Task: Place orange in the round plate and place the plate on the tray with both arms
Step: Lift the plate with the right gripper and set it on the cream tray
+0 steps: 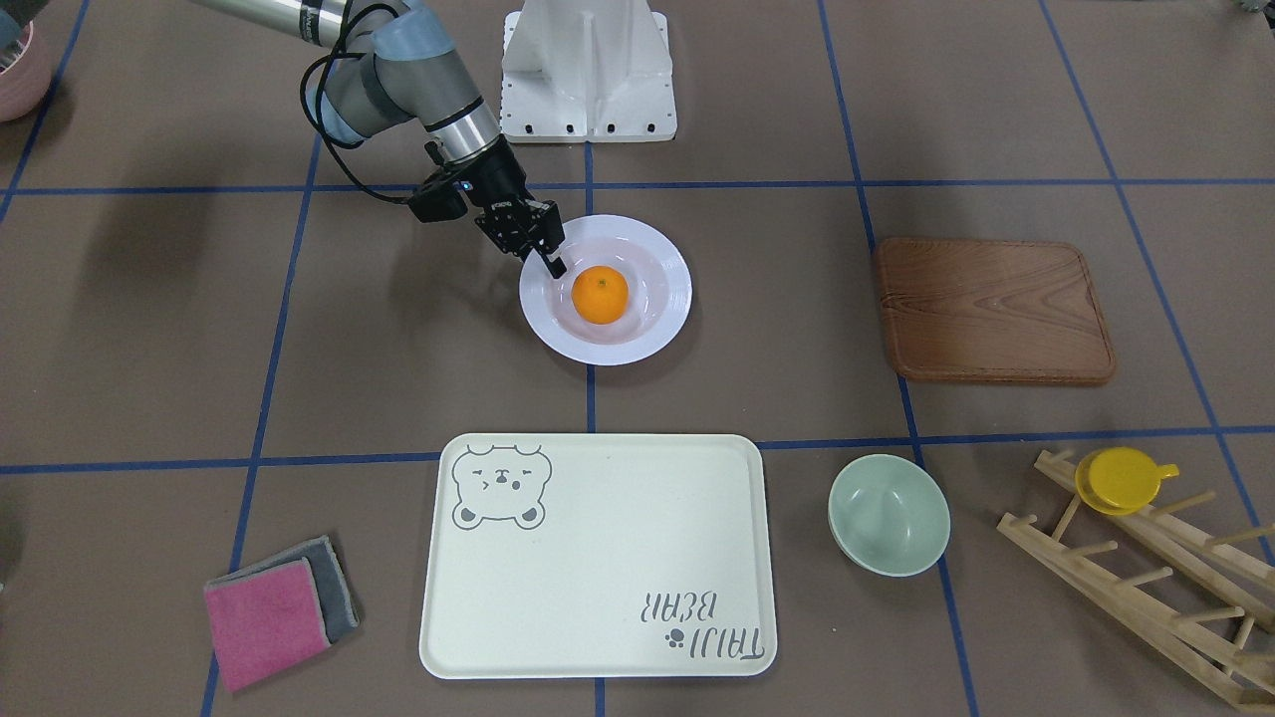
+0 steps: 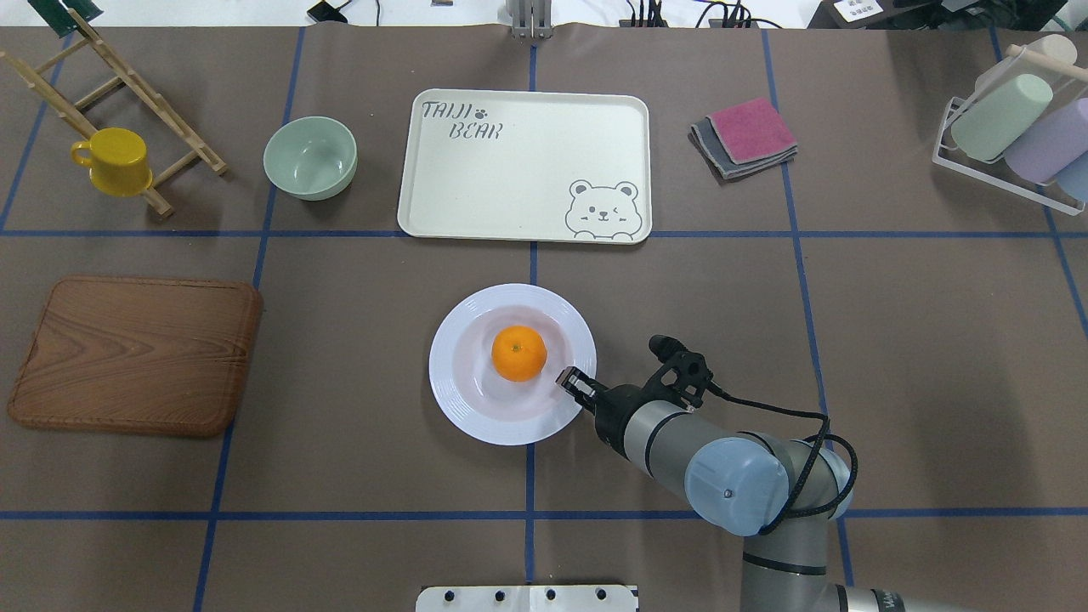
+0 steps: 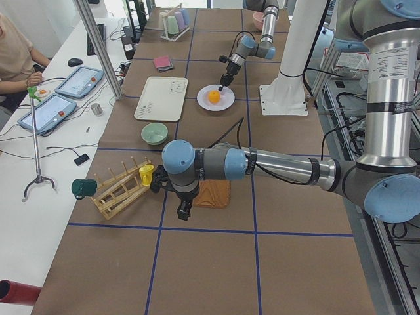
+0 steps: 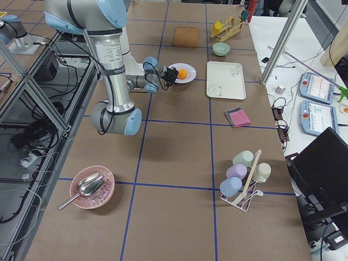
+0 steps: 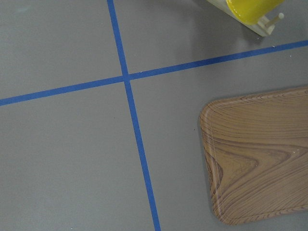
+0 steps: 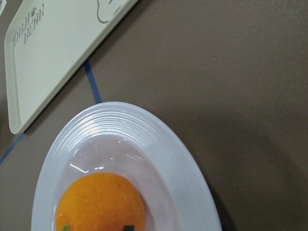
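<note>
Well, the tray [image 2: 510, 178] waits near the round plate [image 2: 450, 399], which holds the orange [image 2: 518, 354], so I judge a two-arm lift comes next. My right gripper [image 2: 568, 380] hovers at its rim, the left gripper [image 3: 183, 211] is well apart; the right jaws stand about half open; how wide the left pair stands I cannot tell.

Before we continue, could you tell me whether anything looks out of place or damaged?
Nothing stands out: the bright orange fruit sits inside the white round ridged plate, which lies flat near the cream rectangular tray.

Table [image 1: 757, 100]: round plate [image 1: 558, 334], tray [image 1: 598, 558], board [image 1: 996, 309], bowl [image 1: 890, 513].
</note>
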`<action>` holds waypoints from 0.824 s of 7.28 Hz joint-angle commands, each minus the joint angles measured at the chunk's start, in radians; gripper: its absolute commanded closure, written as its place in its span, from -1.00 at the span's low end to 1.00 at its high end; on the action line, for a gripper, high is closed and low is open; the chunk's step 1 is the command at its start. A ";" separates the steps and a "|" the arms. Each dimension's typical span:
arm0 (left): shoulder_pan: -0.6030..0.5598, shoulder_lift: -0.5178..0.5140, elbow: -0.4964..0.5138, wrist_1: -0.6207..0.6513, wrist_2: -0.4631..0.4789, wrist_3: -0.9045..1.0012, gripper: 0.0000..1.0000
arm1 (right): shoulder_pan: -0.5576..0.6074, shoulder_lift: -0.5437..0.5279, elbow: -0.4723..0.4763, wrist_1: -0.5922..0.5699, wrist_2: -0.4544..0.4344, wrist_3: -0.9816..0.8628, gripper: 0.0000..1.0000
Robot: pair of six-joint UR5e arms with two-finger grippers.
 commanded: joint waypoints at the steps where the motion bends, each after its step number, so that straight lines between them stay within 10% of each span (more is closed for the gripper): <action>1: 0.000 0.000 0.000 0.000 0.000 0.000 -1.00 | 0.018 -0.001 0.009 0.007 0.003 0.005 1.00; 6: 0.000 0.000 -0.002 0.000 -0.002 0.000 -1.00 | 0.057 0.017 0.015 0.176 -0.111 -0.007 1.00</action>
